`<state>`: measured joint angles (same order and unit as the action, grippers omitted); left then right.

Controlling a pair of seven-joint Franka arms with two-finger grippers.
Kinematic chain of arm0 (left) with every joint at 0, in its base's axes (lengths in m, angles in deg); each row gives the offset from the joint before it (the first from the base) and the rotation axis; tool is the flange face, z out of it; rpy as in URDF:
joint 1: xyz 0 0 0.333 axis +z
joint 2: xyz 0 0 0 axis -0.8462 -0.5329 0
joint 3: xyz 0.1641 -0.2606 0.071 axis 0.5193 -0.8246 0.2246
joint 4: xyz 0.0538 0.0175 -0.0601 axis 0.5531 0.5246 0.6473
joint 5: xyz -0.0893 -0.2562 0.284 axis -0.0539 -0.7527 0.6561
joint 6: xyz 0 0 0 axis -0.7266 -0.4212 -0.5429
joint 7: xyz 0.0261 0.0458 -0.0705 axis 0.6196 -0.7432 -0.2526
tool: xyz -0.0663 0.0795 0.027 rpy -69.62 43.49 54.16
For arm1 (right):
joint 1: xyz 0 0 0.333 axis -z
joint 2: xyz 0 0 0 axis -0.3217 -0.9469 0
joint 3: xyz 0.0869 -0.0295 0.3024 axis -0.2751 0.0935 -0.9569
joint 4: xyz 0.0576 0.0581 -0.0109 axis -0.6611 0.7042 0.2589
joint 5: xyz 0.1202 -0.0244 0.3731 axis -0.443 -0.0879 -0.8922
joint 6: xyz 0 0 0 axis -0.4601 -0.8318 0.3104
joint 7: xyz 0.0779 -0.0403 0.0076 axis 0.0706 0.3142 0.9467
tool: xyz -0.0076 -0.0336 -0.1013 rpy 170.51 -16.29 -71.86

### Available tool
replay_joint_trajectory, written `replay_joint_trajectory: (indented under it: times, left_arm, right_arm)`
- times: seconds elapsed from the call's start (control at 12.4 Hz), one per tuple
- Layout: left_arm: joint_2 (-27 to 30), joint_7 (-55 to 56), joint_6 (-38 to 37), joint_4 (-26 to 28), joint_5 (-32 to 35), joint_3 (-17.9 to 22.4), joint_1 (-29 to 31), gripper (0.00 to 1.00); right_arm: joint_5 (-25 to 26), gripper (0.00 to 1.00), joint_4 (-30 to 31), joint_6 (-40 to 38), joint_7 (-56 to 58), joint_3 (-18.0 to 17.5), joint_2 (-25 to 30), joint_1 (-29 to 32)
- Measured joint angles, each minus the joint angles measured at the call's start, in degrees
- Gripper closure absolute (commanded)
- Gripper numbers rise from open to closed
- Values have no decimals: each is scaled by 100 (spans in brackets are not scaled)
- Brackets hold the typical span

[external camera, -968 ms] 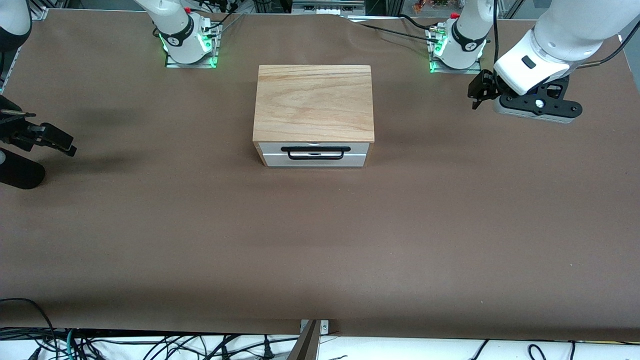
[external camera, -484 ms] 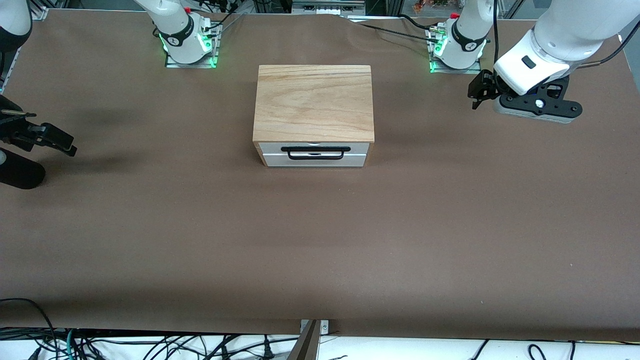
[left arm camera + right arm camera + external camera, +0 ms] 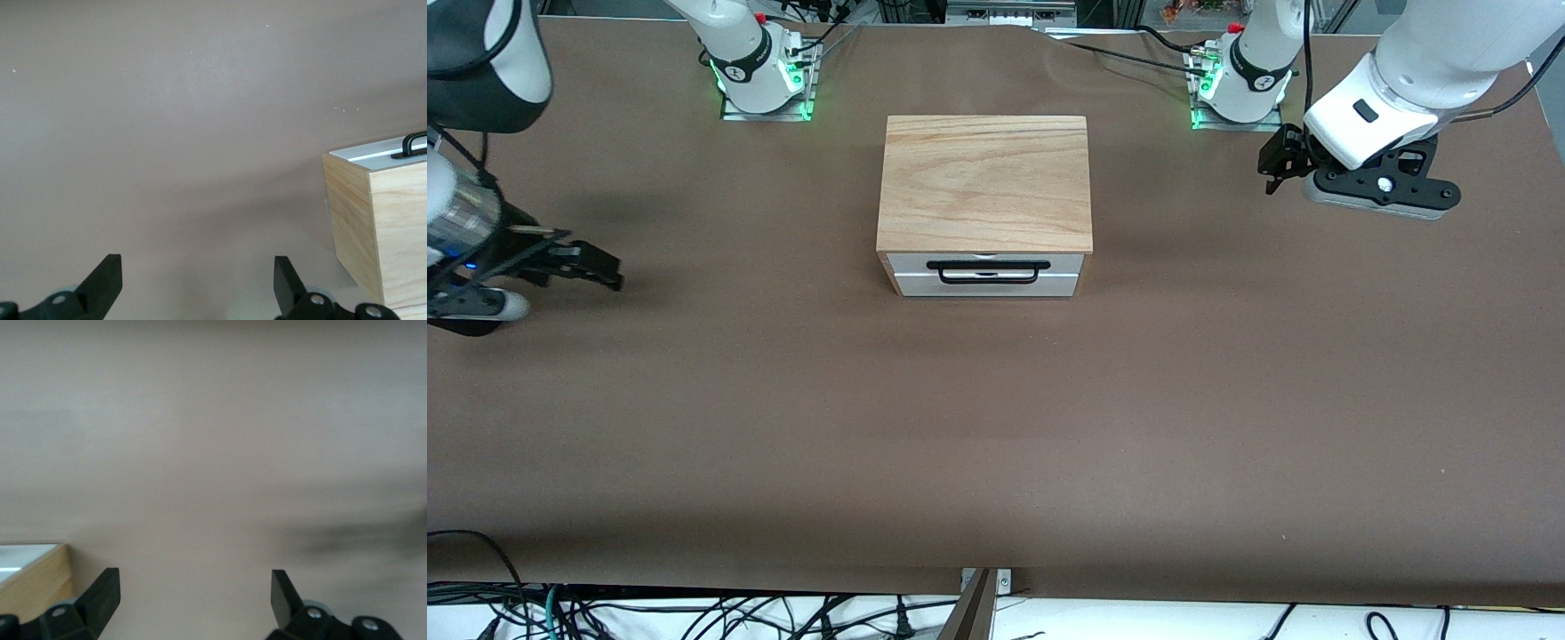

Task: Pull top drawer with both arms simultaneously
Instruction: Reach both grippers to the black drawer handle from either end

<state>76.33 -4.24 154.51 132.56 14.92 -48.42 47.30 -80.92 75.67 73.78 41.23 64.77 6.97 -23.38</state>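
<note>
Sitting shut: top drawer [image 3: 990, 264], white front, black handle [image 3: 987, 270].

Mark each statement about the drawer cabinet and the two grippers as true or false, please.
1. The top drawer is shut. True.
2. The left gripper holds the black handle. False: it is open, over bare table near the left arm's base.
3. The right gripper is open. True.
4. A cup stands on the cabinet lid. False: the lid is bare.
5. Both grippers touch the cabinet. False: both are apart from it.
</note>
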Motion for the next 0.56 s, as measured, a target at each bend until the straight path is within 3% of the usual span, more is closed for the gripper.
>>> replay_joint_trajectory:
  times: [0.24, 0.56]
  left_arm:
    - [-304, 0, -127, 23, -1000, -2, -43, 0]
    - [-1282, -32, 121, -145, -2741, 2, -42, 0]
  right_arm:
    - [-1320, 0, 1, 3, 12, 8, -259, -32]
    - [-3059, 0, 4, 47, 249, 23, -744, -14]
